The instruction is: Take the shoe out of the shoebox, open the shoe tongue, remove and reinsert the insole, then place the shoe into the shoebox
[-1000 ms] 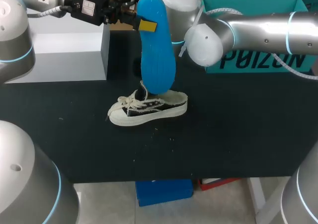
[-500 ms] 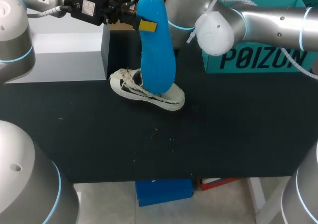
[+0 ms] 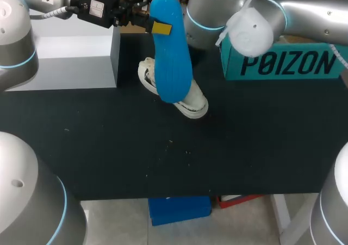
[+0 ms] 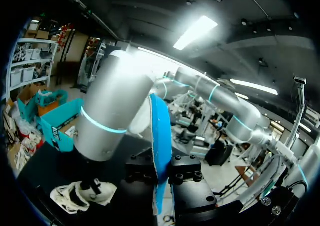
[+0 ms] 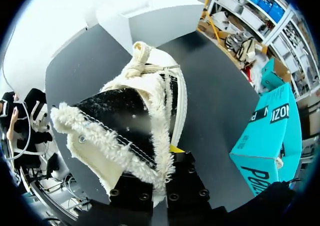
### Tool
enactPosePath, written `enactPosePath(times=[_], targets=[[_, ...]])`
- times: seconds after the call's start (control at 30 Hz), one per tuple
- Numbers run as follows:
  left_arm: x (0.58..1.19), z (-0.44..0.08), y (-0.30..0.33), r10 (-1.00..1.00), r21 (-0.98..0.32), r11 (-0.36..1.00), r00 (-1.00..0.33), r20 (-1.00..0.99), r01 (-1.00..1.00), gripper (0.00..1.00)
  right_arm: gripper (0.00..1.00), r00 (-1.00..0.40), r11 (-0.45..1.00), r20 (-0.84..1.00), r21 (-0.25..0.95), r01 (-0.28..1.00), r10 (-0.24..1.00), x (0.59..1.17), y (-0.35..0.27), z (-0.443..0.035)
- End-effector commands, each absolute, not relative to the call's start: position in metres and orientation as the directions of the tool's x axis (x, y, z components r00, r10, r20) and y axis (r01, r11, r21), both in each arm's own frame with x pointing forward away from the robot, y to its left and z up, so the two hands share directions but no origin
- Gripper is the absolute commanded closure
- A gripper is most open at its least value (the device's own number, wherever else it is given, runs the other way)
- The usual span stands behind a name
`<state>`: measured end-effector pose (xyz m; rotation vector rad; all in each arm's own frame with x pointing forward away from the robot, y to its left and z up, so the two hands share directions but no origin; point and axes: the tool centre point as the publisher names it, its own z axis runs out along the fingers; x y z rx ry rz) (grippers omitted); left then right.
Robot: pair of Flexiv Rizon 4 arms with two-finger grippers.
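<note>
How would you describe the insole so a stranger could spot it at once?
Above the black table, look between the grey box and the teal shoebox. The left gripper holds the insole upright there, close by the shoe. It alone is a flat, bright blue, foot-shaped slab.

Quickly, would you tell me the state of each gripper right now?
Left gripper: shut on the insole.
Right gripper: shut on the shoe.
</note>
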<state>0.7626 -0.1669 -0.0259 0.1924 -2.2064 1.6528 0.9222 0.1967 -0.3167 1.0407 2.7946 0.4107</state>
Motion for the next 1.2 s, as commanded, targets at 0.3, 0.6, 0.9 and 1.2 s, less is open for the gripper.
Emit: enactPosePath(times=[0.3, 0.6, 0.9, 1.2], targets=[[0.763, -0.027, -0.168, 0.113, -0.896, 0.301, -0.921, 0.374, -0.327, 1.0, 1.0, -0.179, 0.185, -0.049, 0.356, 0.916, 0.983, 0.89, 0.184, -0.309], [0.763, -0.027, -0.168, 0.113, -0.896, 0.301, -0.921, 0.374, -0.327, 1.0, 1.0, -0.08, 0.088, -0.037, 0.356, 0.93, 0.996, 0.877, 0.19, -0.318], [0.763, -0.027, -0.168, 0.113, -0.896, 0.301, -0.921, 0.374, -0.327, 1.0, 1.0, -0.123, 0.138, -0.068, 0.319, 0.938, 0.99, 0.872, 0.199, -0.346], [0.763, -0.027, -0.168, 0.113, -0.896, 0.301, -0.921, 0.374, -0.327, 1.0, 1.0, -0.154, 0.169, -0.075, 0.304, 0.938, 0.985, 0.875, 0.202, -0.363]])
